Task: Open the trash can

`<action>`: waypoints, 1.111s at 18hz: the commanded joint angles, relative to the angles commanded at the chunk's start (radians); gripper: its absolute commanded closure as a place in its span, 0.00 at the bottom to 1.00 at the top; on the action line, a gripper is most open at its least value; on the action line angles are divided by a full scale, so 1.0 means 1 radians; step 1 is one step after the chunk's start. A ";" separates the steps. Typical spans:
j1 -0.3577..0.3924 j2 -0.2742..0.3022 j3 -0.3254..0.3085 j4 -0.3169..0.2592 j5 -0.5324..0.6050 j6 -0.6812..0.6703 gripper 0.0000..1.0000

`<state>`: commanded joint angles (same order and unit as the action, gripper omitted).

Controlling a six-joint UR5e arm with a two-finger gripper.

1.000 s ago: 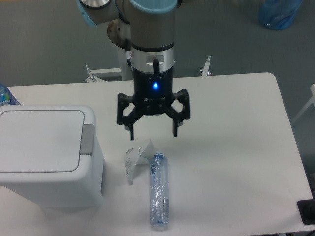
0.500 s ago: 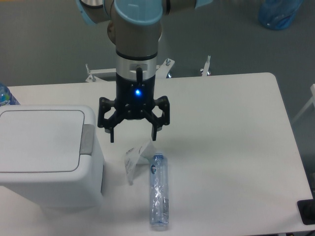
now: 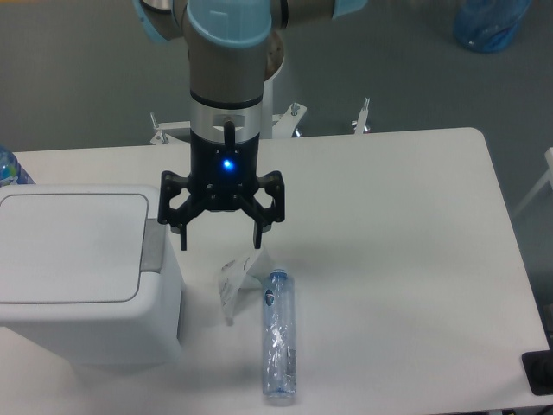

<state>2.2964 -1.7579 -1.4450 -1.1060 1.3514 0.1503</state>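
1. The hand point(image 3: 220, 239) is spread wide open with nothing in it, fingers pointing down, blue light glowing on its body. It hangs over the white surface point(image 3: 397, 251), just right of the trash can.
2. The trash can point(image 3: 82, 272) sits at the left edge of the surface, lid down flat, with the grey push tab point(image 3: 154, 245) on its right side, close to the hand's left finger.
3. A clear plastic bottle point(image 3: 278, 337) lies on its side near the front, with a crumpled white wrapper point(image 3: 235, 281) just beside its top end.
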 joint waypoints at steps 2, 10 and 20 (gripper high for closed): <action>-0.011 -0.002 -0.002 0.000 0.000 0.000 0.00; -0.023 -0.002 -0.006 0.000 0.002 -0.002 0.00; -0.025 0.000 -0.003 0.000 0.000 0.000 0.00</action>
<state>2.2718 -1.7579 -1.4481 -1.1060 1.3514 0.1503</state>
